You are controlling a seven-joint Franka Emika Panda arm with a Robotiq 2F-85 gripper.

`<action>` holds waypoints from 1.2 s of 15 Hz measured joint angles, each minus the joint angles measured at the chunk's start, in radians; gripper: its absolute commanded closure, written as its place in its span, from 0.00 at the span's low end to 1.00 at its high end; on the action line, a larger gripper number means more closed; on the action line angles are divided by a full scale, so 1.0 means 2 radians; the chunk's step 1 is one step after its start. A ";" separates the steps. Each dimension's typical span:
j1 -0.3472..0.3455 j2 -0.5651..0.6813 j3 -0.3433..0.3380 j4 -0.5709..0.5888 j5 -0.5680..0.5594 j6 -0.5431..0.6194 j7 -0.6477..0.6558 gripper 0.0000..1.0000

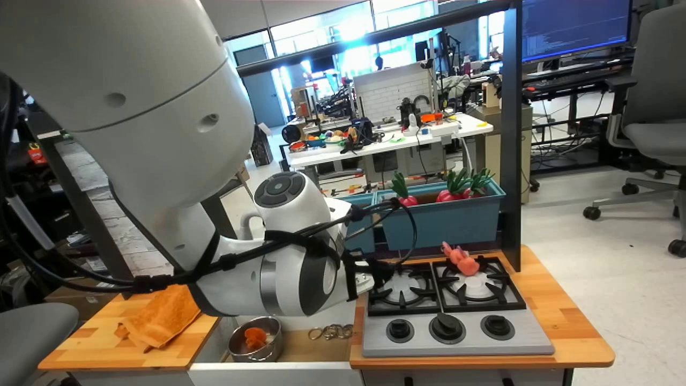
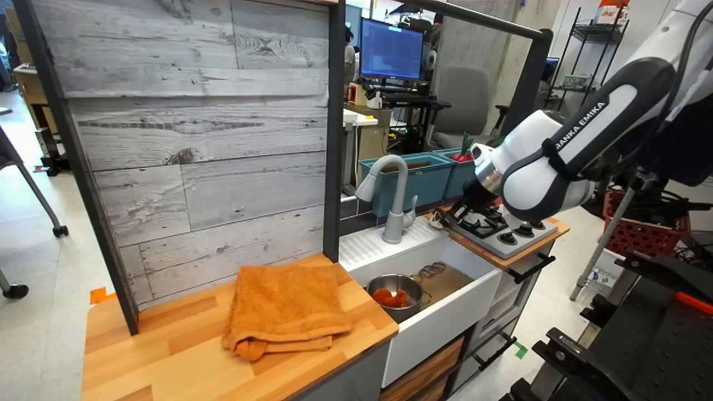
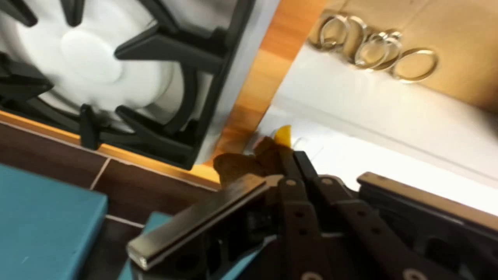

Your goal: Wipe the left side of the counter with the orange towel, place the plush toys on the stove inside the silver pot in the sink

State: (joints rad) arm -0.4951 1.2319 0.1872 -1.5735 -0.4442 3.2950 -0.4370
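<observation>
The black metal fingers [image 3: 307, 167] are clenched; whether on the brown plush toy [image 3: 237, 166] at their tips, toward the grey stove [image 1: 472, 343], I cannot tell. The round silver metal pot [image 2: 410, 309], probably next goal, lies lower, well apart.

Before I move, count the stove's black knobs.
3, in a row on the stove in an exterior view: left knob, middle knob, right knob. None looks hidden.

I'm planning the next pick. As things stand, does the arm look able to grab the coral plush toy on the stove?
Probably not yet: the end effector appears shut on a brown plush toy. The coral plush toy itself lies uncovered on the stove.
</observation>
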 measured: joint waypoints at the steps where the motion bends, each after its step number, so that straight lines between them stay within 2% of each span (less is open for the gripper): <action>1: -0.007 -0.009 0.002 -0.026 -0.013 0.003 -0.002 0.99; 6: -0.008 -0.062 -0.013 -0.164 -0.047 0.050 -0.002 0.99; 9: 0.020 -0.088 -0.034 -0.228 -0.051 0.081 -0.002 0.99; 13: 0.092 -0.097 -0.052 -0.247 -0.049 0.094 0.004 0.99; 18: 0.174 -0.094 -0.066 -0.223 -0.026 0.092 0.012 0.99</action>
State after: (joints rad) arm -0.1475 1.0430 0.0548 -2.0194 -0.4963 3.4798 -0.4122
